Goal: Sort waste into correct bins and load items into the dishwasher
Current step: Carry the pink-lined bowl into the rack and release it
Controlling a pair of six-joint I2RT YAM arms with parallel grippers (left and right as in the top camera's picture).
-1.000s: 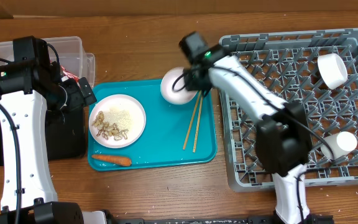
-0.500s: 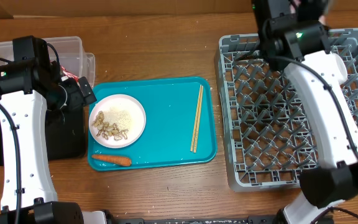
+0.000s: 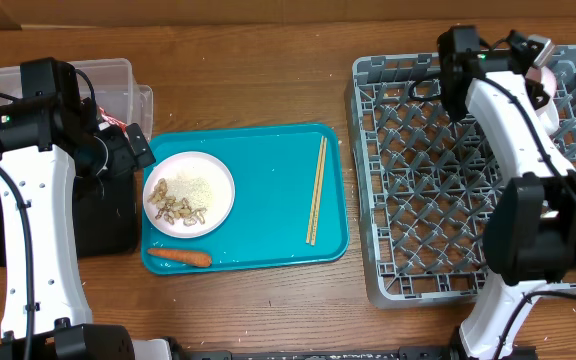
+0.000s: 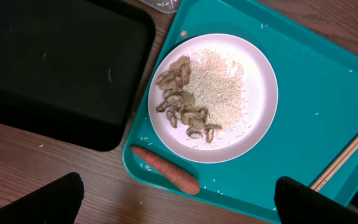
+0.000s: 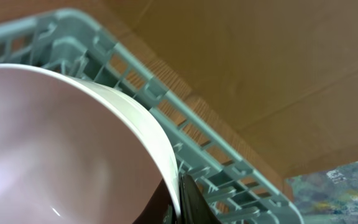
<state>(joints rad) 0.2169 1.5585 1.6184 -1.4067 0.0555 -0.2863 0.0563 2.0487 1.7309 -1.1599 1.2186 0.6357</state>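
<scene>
My right gripper [image 3: 534, 62] is shut on the rim of a pinkish-white bowl [image 3: 546, 76] at the far right corner of the grey dish rack [image 3: 418, 200]. In the right wrist view the bowl [image 5: 61, 143] fills the left, with a finger [image 5: 180, 198] pinched on its rim over the rack wall [image 5: 185, 130]. My left gripper [image 3: 118, 150] is open and empty [image 4: 176, 202] above the white plate [image 4: 260, 81] of rice [image 4: 216, 81] and brown bits [image 4: 182, 106]. An orange stick [image 4: 165, 169] and the chopsticks [image 3: 315, 190] lie on the teal tray [image 3: 268, 220].
A clear tub [image 3: 118, 75] with something red inside stands at the far left. The black tray [image 3: 103, 215] lies in front of it, beside the teal tray, and looks bare in the left wrist view [image 4: 55, 68]. My right arm lies across the rack's right side.
My right gripper lifted the bowl off the teal tray and carried it right, to the rack's far right corner. The left arm has not moved.
</scene>
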